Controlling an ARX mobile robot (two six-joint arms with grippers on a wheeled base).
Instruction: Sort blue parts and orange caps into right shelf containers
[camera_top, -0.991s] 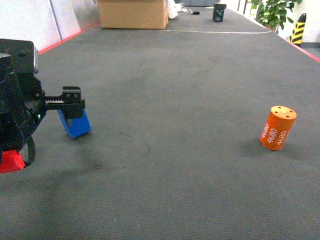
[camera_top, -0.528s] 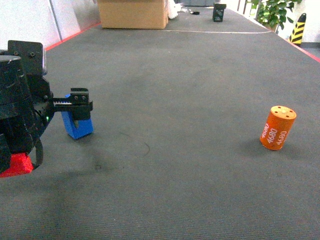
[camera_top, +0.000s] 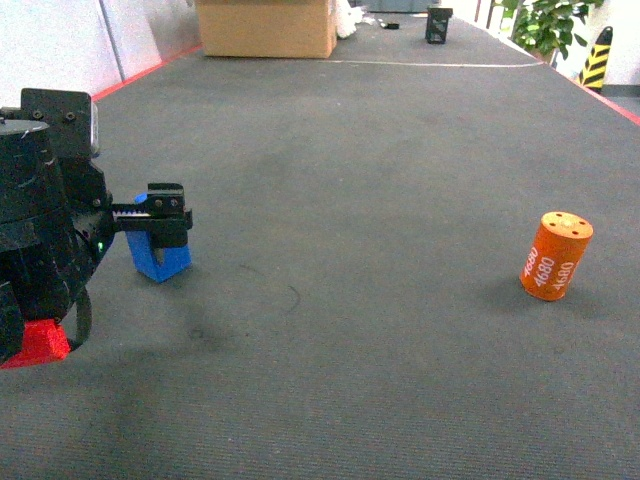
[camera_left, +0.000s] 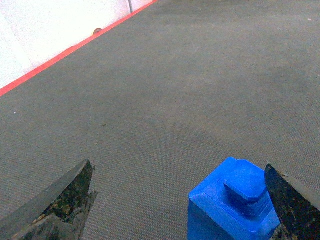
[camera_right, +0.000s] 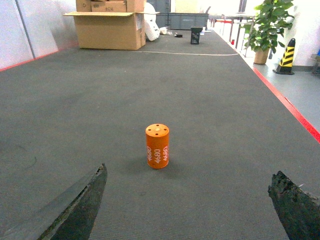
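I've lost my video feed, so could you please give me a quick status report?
Left tool open, straddling blue part on floor. Right tool open, facing orange cap, upright, untouched. Nothing in the way between them.

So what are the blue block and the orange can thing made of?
The blue block looks like hard molded plastic: even color, smooth faces, crisp edges. The orange cap could be painted metal or plastic: smooth matte sides, white printed numbers. The floor looks like carpet, with a fine ribbed weave.

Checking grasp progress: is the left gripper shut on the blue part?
No, the left gripper is open, its fingers spread wide around the blue part.
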